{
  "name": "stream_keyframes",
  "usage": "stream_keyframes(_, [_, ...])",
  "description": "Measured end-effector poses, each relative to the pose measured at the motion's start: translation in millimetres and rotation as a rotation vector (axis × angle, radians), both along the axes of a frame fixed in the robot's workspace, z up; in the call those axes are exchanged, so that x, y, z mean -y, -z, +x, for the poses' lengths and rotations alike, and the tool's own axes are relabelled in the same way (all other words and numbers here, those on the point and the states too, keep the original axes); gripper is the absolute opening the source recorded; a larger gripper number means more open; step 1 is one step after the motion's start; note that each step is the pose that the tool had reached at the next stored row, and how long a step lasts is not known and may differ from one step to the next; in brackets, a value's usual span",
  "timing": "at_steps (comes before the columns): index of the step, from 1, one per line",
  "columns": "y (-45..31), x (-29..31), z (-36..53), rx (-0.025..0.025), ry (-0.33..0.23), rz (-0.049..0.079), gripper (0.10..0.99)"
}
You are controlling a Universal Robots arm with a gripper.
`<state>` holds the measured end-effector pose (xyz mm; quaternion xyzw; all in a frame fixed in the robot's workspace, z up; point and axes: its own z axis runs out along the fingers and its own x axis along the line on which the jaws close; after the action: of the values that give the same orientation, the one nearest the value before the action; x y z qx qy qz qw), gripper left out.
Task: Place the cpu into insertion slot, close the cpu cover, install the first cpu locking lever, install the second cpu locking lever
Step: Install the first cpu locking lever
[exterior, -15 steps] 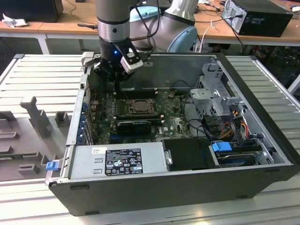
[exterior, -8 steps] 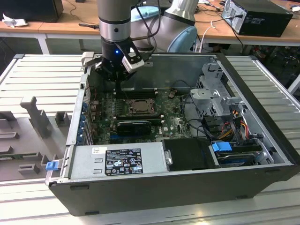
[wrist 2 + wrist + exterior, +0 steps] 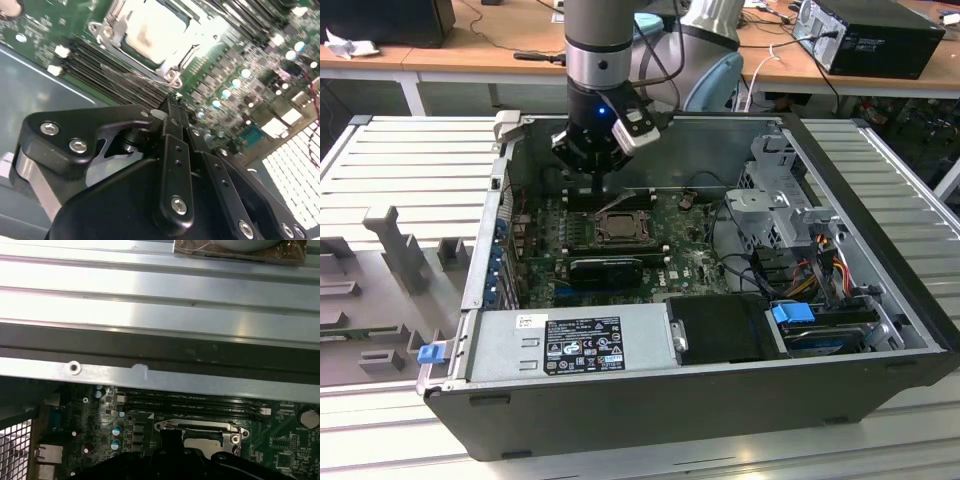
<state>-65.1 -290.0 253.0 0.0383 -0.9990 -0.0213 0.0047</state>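
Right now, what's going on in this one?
A single robot arm is working inside an open computer case. The cpu already sits in the insertion slot on the green motherboard, and the cpu cover appears to be down around it. The tool, shut and holding nothing, hangs just above the board beside the socket. At least one locking lever is raised, not latched.

My work stands on a grey ribbed table [image 3: 410, 160]; far behind are wooden desks [image 3: 460, 55], one carrying a black computer [image 3: 875, 35].
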Motion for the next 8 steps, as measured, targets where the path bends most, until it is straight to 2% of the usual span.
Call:
stream_keyframes(3, [0.0, 0.1, 6.5, -0.0002, 0.008, 0.000, 0.106])
stream_keyframes(5, [0.0, 0.0, 7.1, -0.0002, 0.022, 0.003, 0.106])
stream_keyframes(6, [0.1, 0.0, 7.2, -0.0002, 0.029, 0.008, 0.106])
stream_keyframes(7, [0.3, 0.0, 7.3, -0.0004, 0.033, 0.021, 0.106])
stream_keyframes(8, [0.5, 0.0, 7.7, -0.0008, 0.036, 0.047, 0.106])
